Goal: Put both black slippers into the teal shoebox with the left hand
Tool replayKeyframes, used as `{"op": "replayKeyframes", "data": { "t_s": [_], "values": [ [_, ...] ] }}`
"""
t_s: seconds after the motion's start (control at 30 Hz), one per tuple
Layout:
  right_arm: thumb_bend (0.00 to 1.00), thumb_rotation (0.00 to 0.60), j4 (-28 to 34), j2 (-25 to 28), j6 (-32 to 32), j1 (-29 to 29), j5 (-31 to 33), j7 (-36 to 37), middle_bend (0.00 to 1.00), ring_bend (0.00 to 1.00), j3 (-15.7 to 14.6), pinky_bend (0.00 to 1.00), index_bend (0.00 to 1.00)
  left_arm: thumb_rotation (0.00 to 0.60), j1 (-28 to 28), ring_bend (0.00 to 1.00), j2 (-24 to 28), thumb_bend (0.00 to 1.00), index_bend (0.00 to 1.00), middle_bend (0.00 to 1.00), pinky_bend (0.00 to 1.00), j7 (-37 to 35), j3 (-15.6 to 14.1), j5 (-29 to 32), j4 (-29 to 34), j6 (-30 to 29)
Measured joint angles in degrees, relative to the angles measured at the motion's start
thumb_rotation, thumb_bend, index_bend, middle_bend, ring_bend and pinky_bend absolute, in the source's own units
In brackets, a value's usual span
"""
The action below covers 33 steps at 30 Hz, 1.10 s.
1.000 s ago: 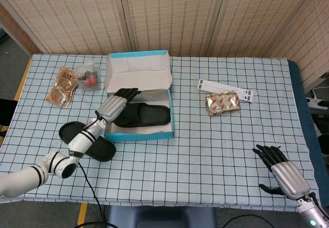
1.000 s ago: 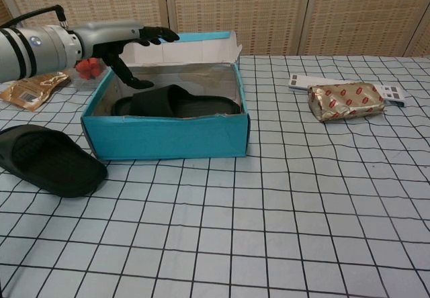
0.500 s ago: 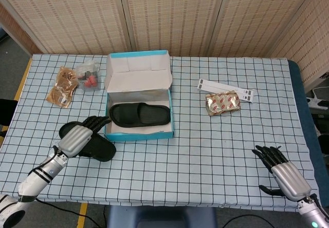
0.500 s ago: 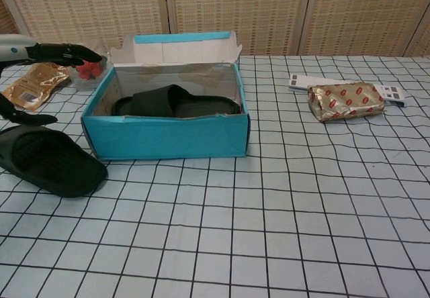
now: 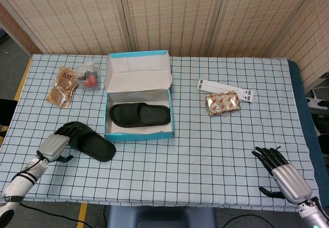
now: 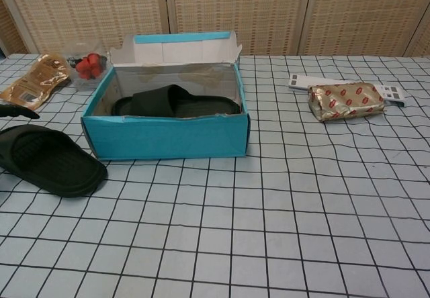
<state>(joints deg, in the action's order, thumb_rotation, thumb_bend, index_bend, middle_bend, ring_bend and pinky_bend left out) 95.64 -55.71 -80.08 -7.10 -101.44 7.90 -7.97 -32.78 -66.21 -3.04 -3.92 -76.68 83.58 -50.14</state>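
One black slipper point(image 5: 140, 114) point(image 6: 171, 102) lies inside the open teal shoebox point(image 5: 138, 133) point(image 6: 168, 138). The other black slipper point(image 5: 88, 141) point(image 6: 50, 159) lies on the checked cloth left of the box. My left hand point(image 5: 53, 146) hangs over that slipper's far-left end, fingers spread, holding nothing; in the chest view only a fingertip point(image 6: 17, 112) shows at the left edge. My right hand point(image 5: 281, 173) stays open above the table's front right corner, far from both slippers.
A brown snack packet point(image 5: 62, 86) and a clear bag with red pieces point(image 5: 89, 76) lie at the back left. A foil-wrapped pack point(image 5: 222, 103) and a white strip point(image 5: 225, 90) lie right of the box.
My left hand has pulled back out of the shoebox, leaving one slipper inside, and swung left and toward the front to the slipper on the cloth. The right hand has barely moved.
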Motion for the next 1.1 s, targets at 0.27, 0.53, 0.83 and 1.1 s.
{"op": "replayKeyframes", "data": {
  "t_s": [0.27, 0.53, 0.83, 1.1],
  "values": [
    [0.07, 0.600, 0.11, 0.11, 0.18, -0.04, -0.07, -0.12, 0.00, 0.00, -0.13, 0.00, 0.00, 0.600, 0.67, 0.00, -4.26, 0.30, 0.00, 0.00, 0.00, 0.86, 0.35, -2.65, -3.53, -2.00],
    [0.07, 0.600, 0.50, 0.29, 0.76, -0.10, 0.57, -0.48, 0.00, 0.00, -0.09, 0.00, 0.00, 0.600, 0.10, 0.00, -9.33, 0.29, 0.00, 0.00, 0.00, -2.06, 1.14, -4.96, -9.42, -1.57],
    [0.07, 0.600, 0.47, 0.27, 1.08, -0.22, 1.07, -0.51, 0.00, 0.00, 0.13, 0.00, 0.00, 0.600, -0.82, 0.00, -12.72, 0.29, 0.00, 0.00, 0.00, -1.18, 1.55, -4.73, -13.76, 0.84],
    [0.07, 0.600, 0.43, 0.28, 1.19, -0.26, 1.19, -0.48, 0.00, 0.00, 0.18, 0.00, 0.00, 0.600, 0.10, 0.26, -16.54, 0.32, 0.16, 0.36, 0.16, -2.46, 2.34, -5.00, -18.51, -1.77]
  ]
}}
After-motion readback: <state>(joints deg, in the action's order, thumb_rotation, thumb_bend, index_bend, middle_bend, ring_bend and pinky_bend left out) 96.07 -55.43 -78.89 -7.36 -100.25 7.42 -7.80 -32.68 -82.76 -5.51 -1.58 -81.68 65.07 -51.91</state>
